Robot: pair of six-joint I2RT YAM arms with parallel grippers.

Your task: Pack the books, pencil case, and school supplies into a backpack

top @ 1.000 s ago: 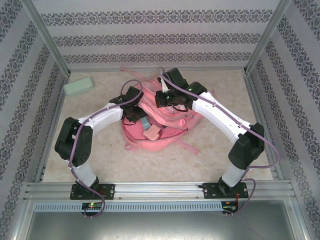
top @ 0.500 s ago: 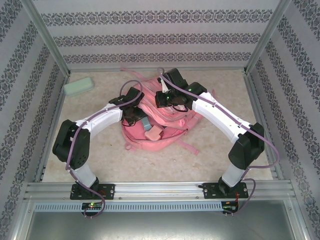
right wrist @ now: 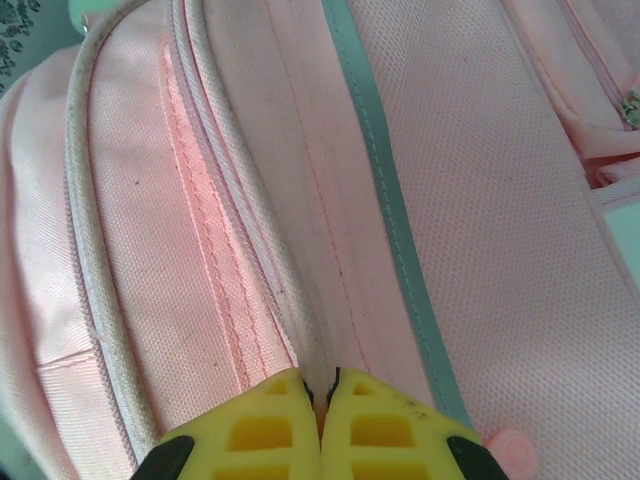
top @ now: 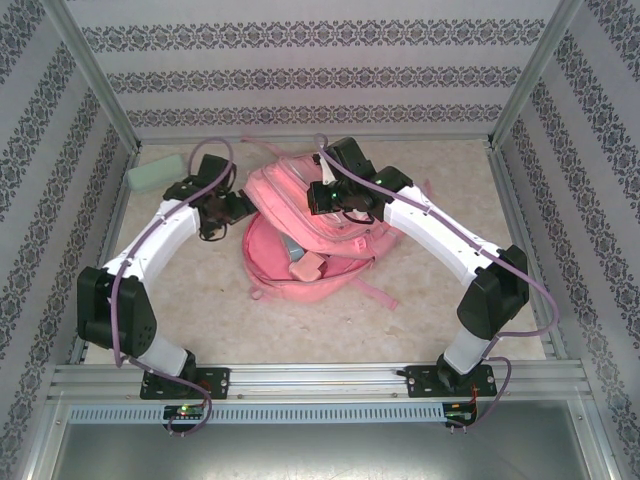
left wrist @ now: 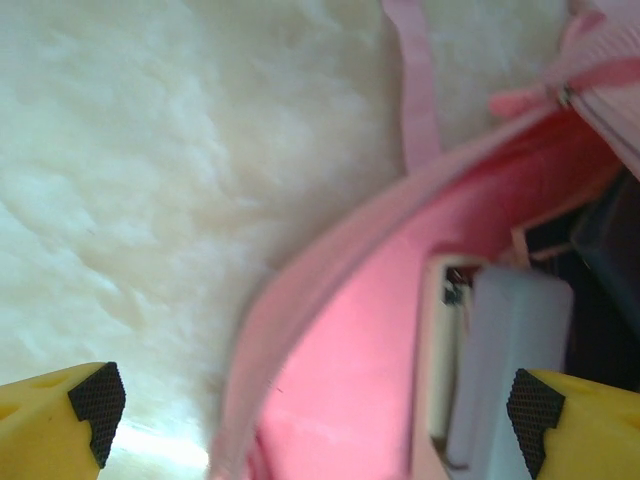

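Observation:
The pink backpack (top: 320, 215) lies mid-table with its main opening gaping toward the near side. A small pink block (top: 305, 268) and a teal sliver (top: 290, 245) rest inside the opening. My left gripper (top: 238, 207) hangs open just left of the backpack; its view shows the backpack rim (left wrist: 330, 260), with a pale block (left wrist: 505, 350) inside between the spread fingertips (left wrist: 97, 400). A dark flat shape (left wrist: 610, 240) deeper in cannot be identified; the books are hidden. My right gripper (top: 335, 200) is shut on a fold of backpack fabric (right wrist: 300, 290). The mint pencil case (top: 150, 177) lies at the far left.
Loose pink straps (top: 375, 292) trail from the backpack toward the near right. Metal frame posts and patterned walls close the table on three sides. Bare tabletop (top: 230, 310) lies in front of the backpack.
My left gripper has opened wide and drawn back out of the backpack opening, leftward and toward the far side. The right gripper has kept its pinch and place.

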